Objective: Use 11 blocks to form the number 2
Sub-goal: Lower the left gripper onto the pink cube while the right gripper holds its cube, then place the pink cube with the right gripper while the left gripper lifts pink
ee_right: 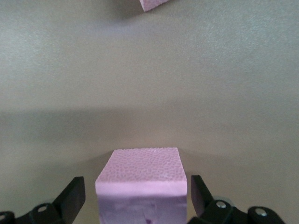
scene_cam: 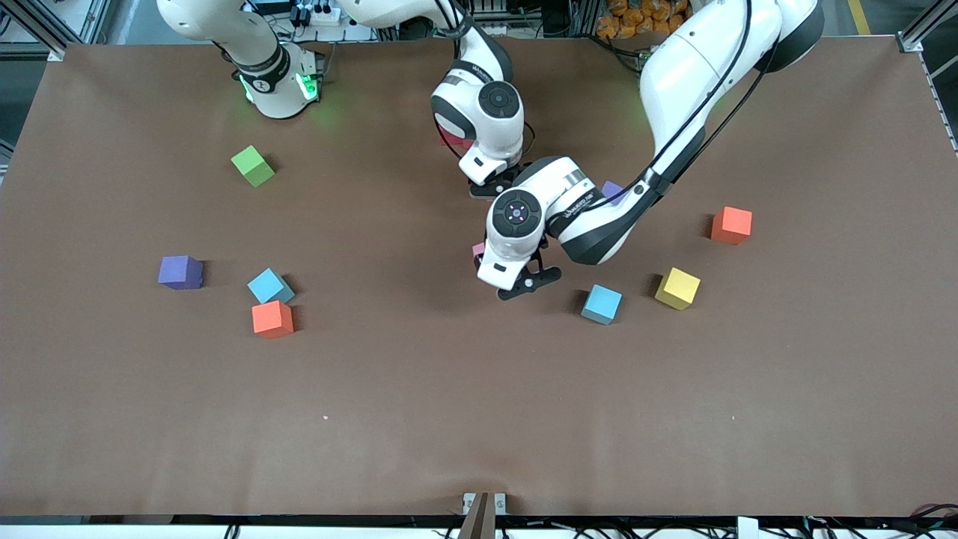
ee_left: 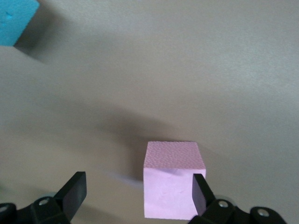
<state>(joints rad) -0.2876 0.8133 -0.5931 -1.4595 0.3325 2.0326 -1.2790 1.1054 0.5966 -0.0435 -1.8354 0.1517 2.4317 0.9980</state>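
**Two pink cubes, spread fingers, digit barely begun**

Both arms work mid-table. The left gripper (ee_left: 135, 196) hangs wide open well above a pink cube (ee_left: 172, 186), off-centre, no finger touching it. The right gripper (ee_right: 135, 198) is wide too, another pink cube (ee_right: 140, 186) sitting free between its fingers. These matte foam cubes look light and slightly squashy; flat side faces are the place to pinch.

Counting the table (scene_cam: 479, 419): two orange-red, two light blue, two purple, one yellow, one lime-green cube (scene_cam: 253, 165). No number 2 shows yet.
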